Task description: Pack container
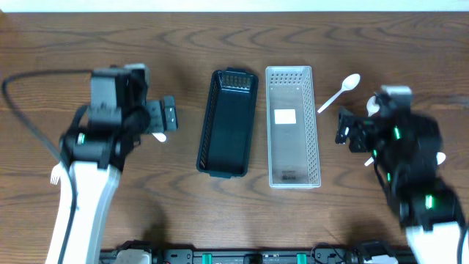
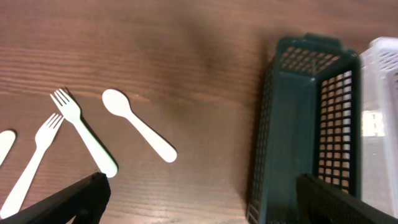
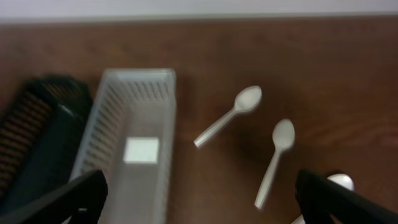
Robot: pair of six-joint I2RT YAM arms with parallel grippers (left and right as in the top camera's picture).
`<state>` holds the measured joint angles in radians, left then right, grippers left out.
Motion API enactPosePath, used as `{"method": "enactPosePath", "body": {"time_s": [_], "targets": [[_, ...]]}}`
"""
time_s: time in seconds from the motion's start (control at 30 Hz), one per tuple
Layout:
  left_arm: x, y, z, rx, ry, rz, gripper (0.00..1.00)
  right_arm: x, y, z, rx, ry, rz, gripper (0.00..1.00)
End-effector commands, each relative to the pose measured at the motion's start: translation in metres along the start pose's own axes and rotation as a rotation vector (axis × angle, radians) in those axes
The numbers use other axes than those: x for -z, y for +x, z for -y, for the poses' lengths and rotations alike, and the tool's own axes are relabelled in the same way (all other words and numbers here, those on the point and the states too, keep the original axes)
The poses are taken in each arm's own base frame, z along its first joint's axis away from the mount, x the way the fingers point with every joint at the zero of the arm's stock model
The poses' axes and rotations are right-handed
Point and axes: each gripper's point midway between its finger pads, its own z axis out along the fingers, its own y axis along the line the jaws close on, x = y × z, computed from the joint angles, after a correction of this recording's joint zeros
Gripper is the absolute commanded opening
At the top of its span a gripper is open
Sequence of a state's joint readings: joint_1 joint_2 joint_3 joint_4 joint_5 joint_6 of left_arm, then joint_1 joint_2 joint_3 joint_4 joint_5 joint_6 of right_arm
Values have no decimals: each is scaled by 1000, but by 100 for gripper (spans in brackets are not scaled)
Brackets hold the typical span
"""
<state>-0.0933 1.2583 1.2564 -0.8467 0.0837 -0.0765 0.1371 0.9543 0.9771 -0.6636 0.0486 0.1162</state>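
At the middle of the tabletop (image 1: 110, 37), side by side with long sides parallel: dark container (image 1: 209, 125), slatted and open-topped, dark floor in plain view; white container (image 1: 315, 125) just to its right, perforated walls, pale label (image 1: 284, 116) on its floor. Touching along the walls or only close, cannot tell. Right of the white container, near its far corner but apart from it: slanted spoon (image 1: 338, 93), bowl pointing away from the container. From the right wrist view, second spoon (image 3: 275, 158) just beside that one, not touching, and the bowl of a third spoon (image 3: 339, 182) low at the edge, close to one finger. Left of the dark container and well apart from it, from the left wrist view: lone spoon (image 2: 138, 124) lying on a slant, fork (image 2: 84, 132) beside it, another fork (image 2: 34, 163) next over with tines near the other fork's tines, then a pale piece (image 2: 5, 144) cut off by the frame edge, too little of it to name. Left fingers (image 2: 68, 202) spread wide, pinching nothing, hovering over bare wood between that cutlery and the dark container. Right fingers (image 3: 348, 199) spread wide too, pinching nothing, poised above the tabletop right of the white container, spoons framed between the two tips.
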Motion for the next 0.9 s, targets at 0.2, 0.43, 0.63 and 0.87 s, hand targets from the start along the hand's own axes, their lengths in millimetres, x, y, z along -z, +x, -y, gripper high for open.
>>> {"method": "enactPosePath", "body": {"time_s": [0.2, 0.43, 0.63, 0.87], "targets": [[-60, 15, -3, -20, -9, -187, 60, -68, 29, -1, 79, 20, -297, 37], [-105, 42, -8, -13, -29, -340, 19, -102, 62, 3, 86, 41, -436, 27], [-136, 74, -8, -7, -30, -482, 7, -125, 92, 5, 87, 48, -548, 22], [-141, 102, 20, -22, 59, -602, 7, -139, 116, -10, 60, -39, -633, 29]]}}
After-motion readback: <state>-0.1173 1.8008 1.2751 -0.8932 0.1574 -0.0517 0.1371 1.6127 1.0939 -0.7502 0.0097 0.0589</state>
